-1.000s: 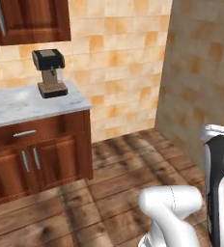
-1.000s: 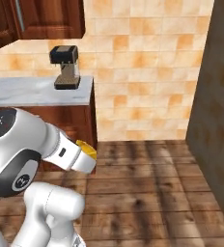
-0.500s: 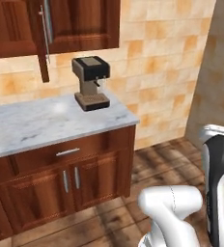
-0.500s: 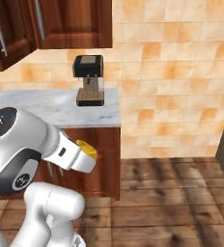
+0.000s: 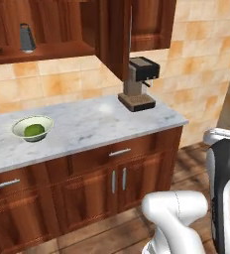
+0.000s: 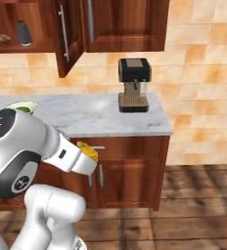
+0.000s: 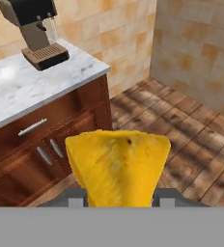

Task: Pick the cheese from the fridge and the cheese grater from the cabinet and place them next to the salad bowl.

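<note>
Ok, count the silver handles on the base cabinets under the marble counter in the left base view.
4. A drawer pull at far left, a drawer pull right of centre, and a pair of vertical door handles beneath it. More may lie beyond the left edge.

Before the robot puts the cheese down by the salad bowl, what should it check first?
1. Cheese held in the gripper: ok, the wedge sits between the jaws.
2. Salad bowl in sight on the counter: ok.
3. Free counter beside the bowl: ok, bare marble lies to its right.
4. Coffee machine away from the bowl: ok, it stands far along the counter.
5. Cheese grater fetched: not ok, it stands on the cabinet shelf.
6. Cheese over the counter: not ok, it hangs low in front of the base cabinets.
</note>
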Motion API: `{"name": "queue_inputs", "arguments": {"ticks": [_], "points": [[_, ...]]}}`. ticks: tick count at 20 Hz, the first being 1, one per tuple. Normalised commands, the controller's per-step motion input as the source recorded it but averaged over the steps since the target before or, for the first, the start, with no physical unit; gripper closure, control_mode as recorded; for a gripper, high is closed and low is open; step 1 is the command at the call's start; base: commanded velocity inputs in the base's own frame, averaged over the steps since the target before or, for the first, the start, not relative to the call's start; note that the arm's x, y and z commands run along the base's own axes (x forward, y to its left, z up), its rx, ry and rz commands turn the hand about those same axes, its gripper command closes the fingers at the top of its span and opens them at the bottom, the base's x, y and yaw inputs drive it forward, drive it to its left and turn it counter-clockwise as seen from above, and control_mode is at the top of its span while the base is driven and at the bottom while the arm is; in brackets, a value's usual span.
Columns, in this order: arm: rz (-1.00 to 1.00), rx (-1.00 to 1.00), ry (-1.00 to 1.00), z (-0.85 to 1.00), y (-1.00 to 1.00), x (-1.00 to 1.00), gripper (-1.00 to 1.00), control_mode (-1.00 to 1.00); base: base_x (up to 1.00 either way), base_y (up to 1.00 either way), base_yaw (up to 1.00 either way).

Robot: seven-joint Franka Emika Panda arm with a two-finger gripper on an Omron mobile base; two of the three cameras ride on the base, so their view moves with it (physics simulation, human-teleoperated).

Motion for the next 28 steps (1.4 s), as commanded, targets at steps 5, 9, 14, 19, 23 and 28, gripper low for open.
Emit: {"name": "queue_inputs", "arguments": {"ticks": [5,9,14,19,23,28], "points": [[0.0,0.0,0.0,0.0,0.0,0.0,1.0,1.0,0.08,1.0,0.0],[0.0,0.0,0.0,0.0,0.0,0.0,1.0,1.0,-0.1,0.96,0.0],[0.0,0.0,0.0,0.0,0.0,0.0,1.0,1.0,0.62,0.95,0.02],[0.0,0.0,0.0,0.0,0.0,0.0,1.0,1.0,0.96,0.12,0.01],[0.0,0.0,0.0,0.0,0.0,0.0,1.0,1.0,0.75,-0.64,0.18],[0.0,0.0,0.0,0.0,0.0,0.0,1.0,1.0,0.48,-0.49,0.17]]}}
